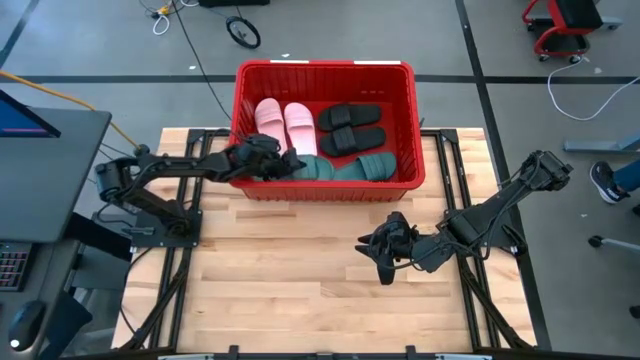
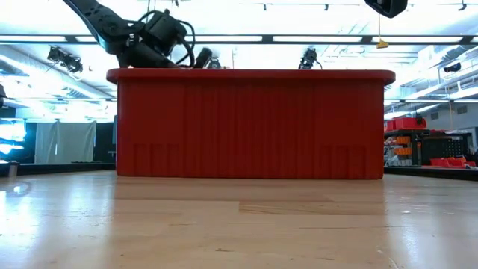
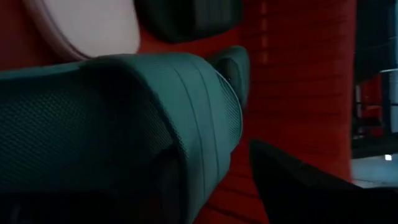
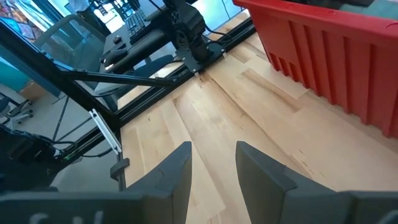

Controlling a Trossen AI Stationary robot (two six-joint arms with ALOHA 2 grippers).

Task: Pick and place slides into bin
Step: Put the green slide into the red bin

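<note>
The red bin [image 1: 325,70] stands at the table's far middle. On its floor lie two pale pink slides [image 1: 285,125], two black slides [image 1: 352,128] and, along its near wall, one dark green slide [image 1: 350,168]. My left gripper [image 1: 288,162] reaches over the bin's near left corner, its fingers [image 3: 298,186] holding the left green slide's strap [image 3: 186,118]. My right gripper [image 1: 383,262] hangs open above the bare table, near and right of the bin, with nothing between its fingers [image 4: 213,162]. My left gripper stands right at the strap end of the left green slide [image 3: 205,106], which it holds above the bin's floor. The slide itself fills the view there.
The wooden tabletop [image 1: 300,290] in front of the bin holds no loose objects. The bin's tall near wall [image 2: 250,123] hides its contents in the low view. Dark arm bases and frame rails [image 1: 150,215] stand at the table's left and right sides.
</note>
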